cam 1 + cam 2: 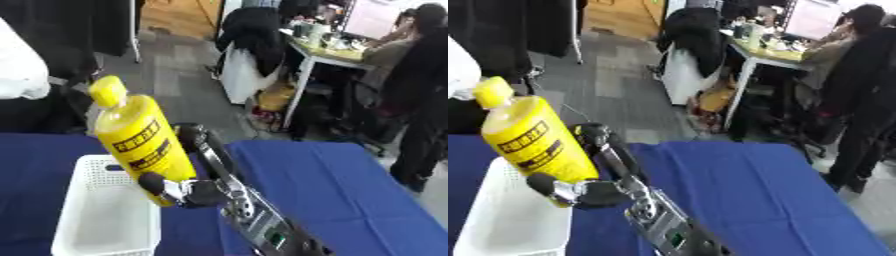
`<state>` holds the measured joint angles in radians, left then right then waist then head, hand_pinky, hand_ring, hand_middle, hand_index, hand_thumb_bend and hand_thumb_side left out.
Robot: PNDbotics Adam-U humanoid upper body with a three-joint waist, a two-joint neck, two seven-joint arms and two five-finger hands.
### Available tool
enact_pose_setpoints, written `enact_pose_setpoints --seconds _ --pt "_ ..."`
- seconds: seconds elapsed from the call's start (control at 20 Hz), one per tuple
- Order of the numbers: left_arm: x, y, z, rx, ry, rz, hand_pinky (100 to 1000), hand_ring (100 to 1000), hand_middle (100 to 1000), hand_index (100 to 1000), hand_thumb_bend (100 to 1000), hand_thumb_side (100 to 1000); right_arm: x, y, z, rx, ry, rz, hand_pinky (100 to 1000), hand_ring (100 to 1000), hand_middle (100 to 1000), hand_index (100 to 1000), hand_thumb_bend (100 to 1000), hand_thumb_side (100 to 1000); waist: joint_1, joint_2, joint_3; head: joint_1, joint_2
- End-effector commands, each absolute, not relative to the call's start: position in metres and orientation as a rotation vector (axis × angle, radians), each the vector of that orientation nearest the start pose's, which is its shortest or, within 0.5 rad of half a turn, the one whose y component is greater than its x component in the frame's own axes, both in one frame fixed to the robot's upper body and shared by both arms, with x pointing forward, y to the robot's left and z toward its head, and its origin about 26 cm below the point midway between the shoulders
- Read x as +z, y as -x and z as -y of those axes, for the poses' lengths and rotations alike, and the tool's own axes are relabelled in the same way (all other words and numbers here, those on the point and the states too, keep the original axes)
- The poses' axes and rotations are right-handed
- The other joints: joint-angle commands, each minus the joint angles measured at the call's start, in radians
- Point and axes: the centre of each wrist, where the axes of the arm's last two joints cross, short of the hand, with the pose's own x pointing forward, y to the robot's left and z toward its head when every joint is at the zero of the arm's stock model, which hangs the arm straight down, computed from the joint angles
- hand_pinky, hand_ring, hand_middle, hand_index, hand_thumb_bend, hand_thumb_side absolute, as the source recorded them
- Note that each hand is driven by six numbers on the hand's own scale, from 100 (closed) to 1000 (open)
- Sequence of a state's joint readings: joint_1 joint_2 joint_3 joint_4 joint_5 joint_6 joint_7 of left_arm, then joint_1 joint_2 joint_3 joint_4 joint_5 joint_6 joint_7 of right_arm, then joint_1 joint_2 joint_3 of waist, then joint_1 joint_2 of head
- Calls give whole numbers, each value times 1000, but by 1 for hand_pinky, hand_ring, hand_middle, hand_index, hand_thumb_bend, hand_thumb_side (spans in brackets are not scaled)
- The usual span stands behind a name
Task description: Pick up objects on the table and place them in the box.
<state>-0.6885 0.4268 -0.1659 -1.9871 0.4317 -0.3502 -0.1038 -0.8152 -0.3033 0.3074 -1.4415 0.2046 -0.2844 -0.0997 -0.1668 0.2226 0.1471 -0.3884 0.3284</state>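
Right hand (197,190) fingers curled round lower body of bottle (144,137), held aloft, tilted, over right edge of basket (105,210). Bottle: rigid plastic, looks full, likely hefty, smooth label may slip; mid-body hold better. Left hand unseen.

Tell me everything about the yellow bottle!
The bottle is bright yellow, looks like plastic, and has a yellow cap on top. Black markings run across its side. Its cap is on. It is up in the air, tilted with the cap leaning to the left, above the right edge of the white basket. The robot's right hand curls round its lower part. Nothing else touches it.
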Motion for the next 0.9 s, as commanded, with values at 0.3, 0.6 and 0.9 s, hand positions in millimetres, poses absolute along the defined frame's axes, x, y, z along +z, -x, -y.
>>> enact_pose_setpoints --seconds 0.3,0.6,0.9 --pt "309 -307 -196 717 -727 -3165 640 603 819 835 232 831 226 -411 159 784 184 2486 100 100 100 256 121 662 11 -15 -3 -5 -11" --pt "312 -306 -192 702 -756 -3153 641 604 819 836 236 831 226 -424 178 712 293 2458 100 100 100 256 121 662 4 -10 18 -19 -38" --pt "318 -305 -187 681 -794 -3139 641 604 819 836 241 840 222 -431 188 690 352 2441 100 100 100 255 124 661 -10 0 46 -37 -70"
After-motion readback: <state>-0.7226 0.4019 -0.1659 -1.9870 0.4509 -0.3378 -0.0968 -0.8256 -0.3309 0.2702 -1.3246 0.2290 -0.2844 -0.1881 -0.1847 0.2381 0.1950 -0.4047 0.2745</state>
